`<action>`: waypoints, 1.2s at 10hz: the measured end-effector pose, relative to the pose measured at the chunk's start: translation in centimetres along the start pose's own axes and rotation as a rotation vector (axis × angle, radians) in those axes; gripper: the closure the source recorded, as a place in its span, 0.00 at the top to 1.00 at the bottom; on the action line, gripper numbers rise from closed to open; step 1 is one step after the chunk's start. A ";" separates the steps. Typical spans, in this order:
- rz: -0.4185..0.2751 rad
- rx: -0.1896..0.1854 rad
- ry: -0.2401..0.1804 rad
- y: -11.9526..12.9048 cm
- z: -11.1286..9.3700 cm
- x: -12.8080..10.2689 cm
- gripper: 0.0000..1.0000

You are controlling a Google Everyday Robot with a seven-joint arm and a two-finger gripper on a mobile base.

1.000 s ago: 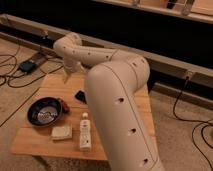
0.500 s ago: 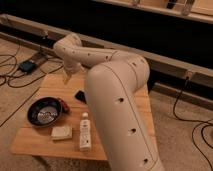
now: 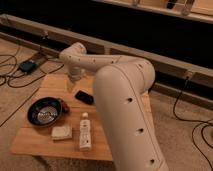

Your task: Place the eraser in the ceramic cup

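My gripper (image 3: 71, 86) hangs beyond the dark bowl (image 3: 44, 111), to its right; I cannot tell whether it is clenched or released. The eraser (image 3: 84, 97) lies flat on the table (image 3: 30, 140), right of the bowl.

no readable text; gripper (image 3: 73, 84) over the table (image 3: 35, 142).

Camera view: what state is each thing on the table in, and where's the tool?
eraser: lying flat on the table, not held
dark bowl: upright, open side up
beige block: lying flat in front of the bowl
white bottle: lying on its side, cap end toward the eraser
tool: pointing down over the table's far side, behind the eraser
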 end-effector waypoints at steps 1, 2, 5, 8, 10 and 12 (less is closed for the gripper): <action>-0.016 -0.016 0.018 -0.3 1.1 0.8 0.78; -0.026 -0.023 0.029 -0.5 1.7 1.2 0.78; -0.057 -0.050 0.062 -0.9 3.7 1.6 0.78; -0.089 -0.065 0.091 0.1 5.4 1.5 0.78; -0.101 -0.070 0.109 0.6 6.3 1.7 0.78; -0.106 -0.068 0.123 0.9 7.1 1.7 0.78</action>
